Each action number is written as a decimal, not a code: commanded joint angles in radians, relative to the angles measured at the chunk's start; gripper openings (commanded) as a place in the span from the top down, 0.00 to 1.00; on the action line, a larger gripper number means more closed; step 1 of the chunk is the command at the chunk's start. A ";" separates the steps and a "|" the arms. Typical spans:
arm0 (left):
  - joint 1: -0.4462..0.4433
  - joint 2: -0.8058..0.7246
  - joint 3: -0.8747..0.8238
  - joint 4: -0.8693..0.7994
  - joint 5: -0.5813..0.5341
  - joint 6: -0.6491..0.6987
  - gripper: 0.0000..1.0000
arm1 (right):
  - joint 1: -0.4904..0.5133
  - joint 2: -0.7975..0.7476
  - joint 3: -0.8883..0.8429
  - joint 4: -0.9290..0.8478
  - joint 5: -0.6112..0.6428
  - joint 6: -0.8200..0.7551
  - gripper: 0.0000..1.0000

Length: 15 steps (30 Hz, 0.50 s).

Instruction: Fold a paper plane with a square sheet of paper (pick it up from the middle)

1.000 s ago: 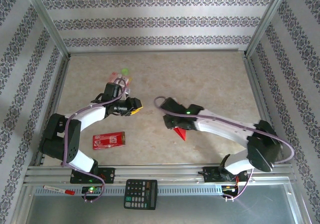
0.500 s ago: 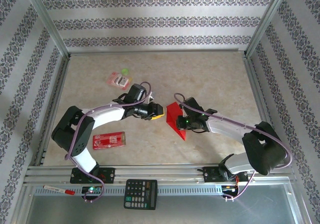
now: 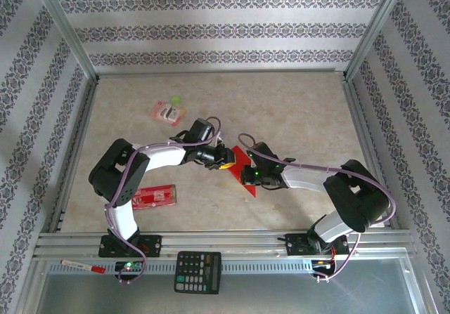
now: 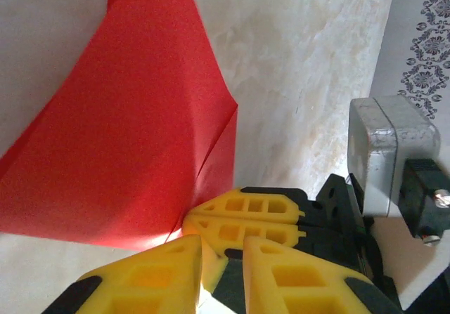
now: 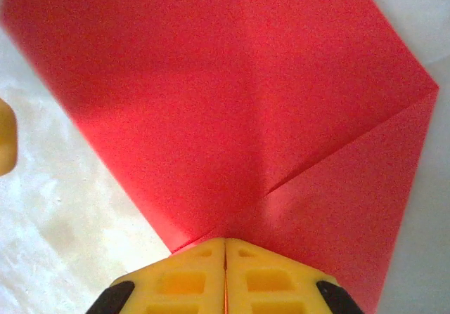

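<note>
Our right fingers (image 5: pixel 176 286), now pressed together, are pinching the red paper (image 5: pixel 232 103) on the mid tabletop (image 3: pixel 295 110). Our left fingers (image 4: pixel 151 275), narrowly apart, are arriving beside it, so we are likely readying a two-handed fold.

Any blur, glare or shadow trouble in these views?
Top external: evenly lit and sharp. Left wrist: the left gripper's fingers look soft, with a bright washed-out spot at the red paper's lower edge. Right wrist: the paper's upper-left edge is smeared, a darker shadow band across it.
</note>
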 commanded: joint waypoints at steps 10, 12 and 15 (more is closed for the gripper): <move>0.047 0.121 0.079 -0.059 0.034 0.111 0.80 | 0.016 -0.083 -0.060 0.157 -0.058 0.098 0.88; 0.063 0.128 0.089 -0.074 0.042 0.143 0.80 | -0.028 -0.124 -0.068 0.121 -0.069 0.063 0.85; 0.080 0.155 0.150 -0.175 0.056 0.237 0.79 | -0.104 -0.158 -0.072 0.074 -0.091 0.018 0.79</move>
